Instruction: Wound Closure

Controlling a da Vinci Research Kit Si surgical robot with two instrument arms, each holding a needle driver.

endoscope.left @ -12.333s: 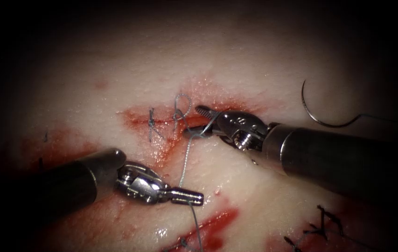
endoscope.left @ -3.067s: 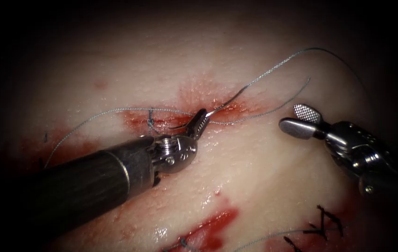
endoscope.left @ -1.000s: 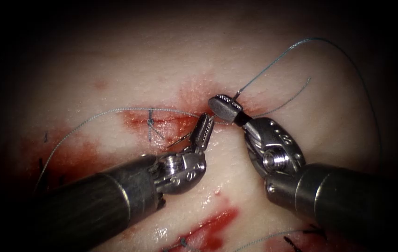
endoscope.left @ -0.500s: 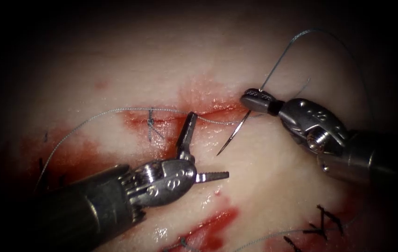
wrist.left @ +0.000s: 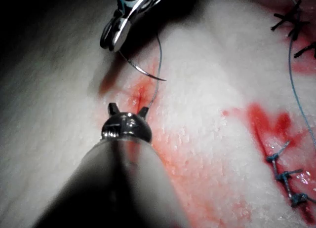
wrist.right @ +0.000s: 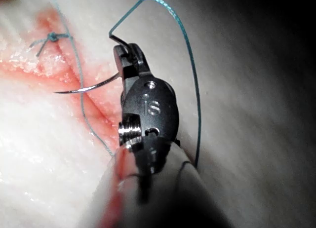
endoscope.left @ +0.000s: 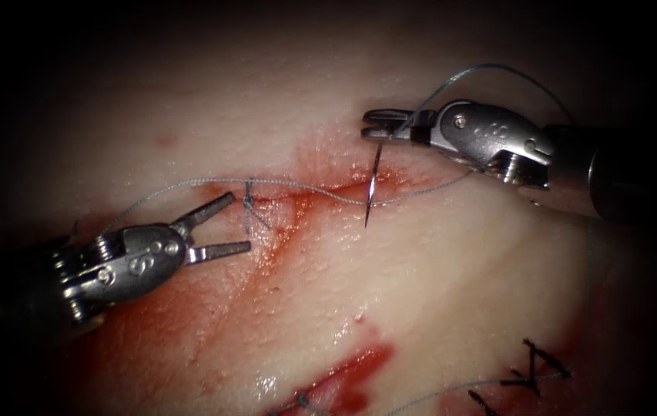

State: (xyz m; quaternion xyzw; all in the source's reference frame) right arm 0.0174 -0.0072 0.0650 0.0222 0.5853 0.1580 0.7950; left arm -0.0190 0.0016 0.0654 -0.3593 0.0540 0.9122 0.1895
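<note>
Gripping needle near its thread end, clear of tissue, R tool has lifted it off cut w/ thread trailing; L tool, jaws spread & empty, has backed away.

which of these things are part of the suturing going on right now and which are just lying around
In use:
- right tool, jaws shut on the needle near its thread end, needle free of the tissue
- thread across the cut
- left tool, jaws open, holding nothing

Lying about:
- tied stitch
- dark stitches
- red fluid
</note>
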